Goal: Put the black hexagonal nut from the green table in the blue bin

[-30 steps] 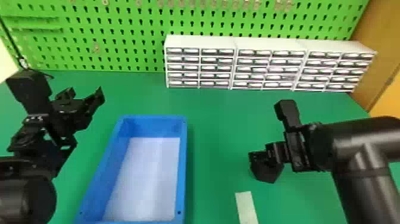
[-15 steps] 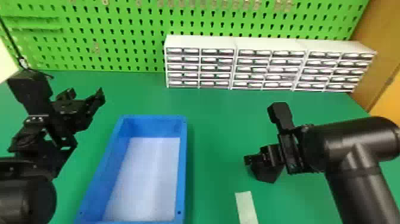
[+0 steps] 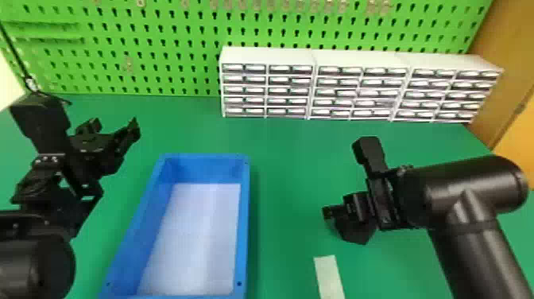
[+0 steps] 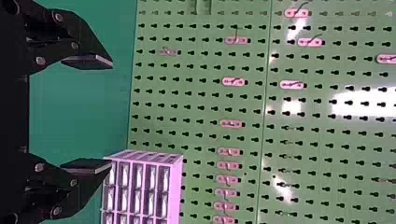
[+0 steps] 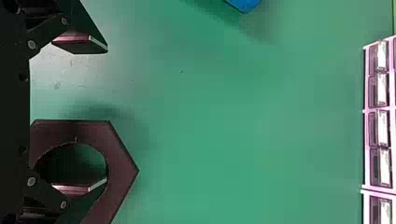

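1. Nearest, a pale strip [image 3: 329, 278] lies flat on the smooth green table [image 3: 286, 191], to the right of the blue bin [image 3: 245, 238]. The bin has blue walls and a whitish floor.
2. The left gripper [image 3: 114, 126] is held to the left of the bin; its fingers [image 4: 91, 60] stand spread with nothing between them.
3. To the right of the bin and well apart from it is the black hexagonal nut [image 3: 355, 233], on the table beyond the strip. It is thick and dark, with straight sides, crisp corners and a large round hole; the right wrist view gives its face a brownish tint, and a soft shadow lies beside it.
4. The right gripper [image 3: 343, 210] is at the nut, partly covering it in the head view. Its claw is released, the two fingers wide apart; one overlaps the nut's hole in the wrist view, though whether they touch I cannot tell.
5. Along the table's far side stands a row of white drawer units [image 3: 266, 89], with many small drawers.
6. Behind them rises a bright green pegboard [image 3: 175, 59] with keyhole-shaped slots, an orange-brown panel [image 3: 490, 95] to its right.
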### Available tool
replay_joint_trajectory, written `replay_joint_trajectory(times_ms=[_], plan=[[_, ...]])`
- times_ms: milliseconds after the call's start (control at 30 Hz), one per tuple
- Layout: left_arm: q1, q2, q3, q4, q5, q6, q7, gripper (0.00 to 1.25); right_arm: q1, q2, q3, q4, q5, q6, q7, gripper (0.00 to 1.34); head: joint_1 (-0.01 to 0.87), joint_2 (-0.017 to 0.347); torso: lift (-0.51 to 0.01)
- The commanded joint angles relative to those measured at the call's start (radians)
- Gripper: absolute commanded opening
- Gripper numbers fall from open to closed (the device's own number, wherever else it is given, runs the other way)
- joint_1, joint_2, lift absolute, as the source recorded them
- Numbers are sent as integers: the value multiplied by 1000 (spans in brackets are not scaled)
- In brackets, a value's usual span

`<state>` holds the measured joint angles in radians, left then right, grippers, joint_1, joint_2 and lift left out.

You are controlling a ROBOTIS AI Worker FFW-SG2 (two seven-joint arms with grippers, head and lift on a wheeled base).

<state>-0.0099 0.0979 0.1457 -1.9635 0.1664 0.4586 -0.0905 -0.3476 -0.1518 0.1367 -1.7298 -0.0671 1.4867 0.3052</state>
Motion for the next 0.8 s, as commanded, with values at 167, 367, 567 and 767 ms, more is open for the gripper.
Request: replay_joint_trajectory(times_ms=[167, 367, 567, 767], plan=[[1, 0, -2, 0, 1, 0, 0, 752, -2, 1, 11, 7, 0, -3, 0, 1034, 692, 8, -97], [1, 0, -2, 0, 1, 0, 0, 750, -1, 1, 11, 10, 0, -3, 0, 1034, 692, 8, -97], [1, 2, -2, 0, 1, 0, 0, 750, 6, 1, 11, 24, 0, -5, 0, 1034, 692, 8, -97], [1, 2, -2, 2, 2, 0, 0, 752, 7, 1, 14, 32, 0, -17, 0, 1034, 692, 8, -97]])
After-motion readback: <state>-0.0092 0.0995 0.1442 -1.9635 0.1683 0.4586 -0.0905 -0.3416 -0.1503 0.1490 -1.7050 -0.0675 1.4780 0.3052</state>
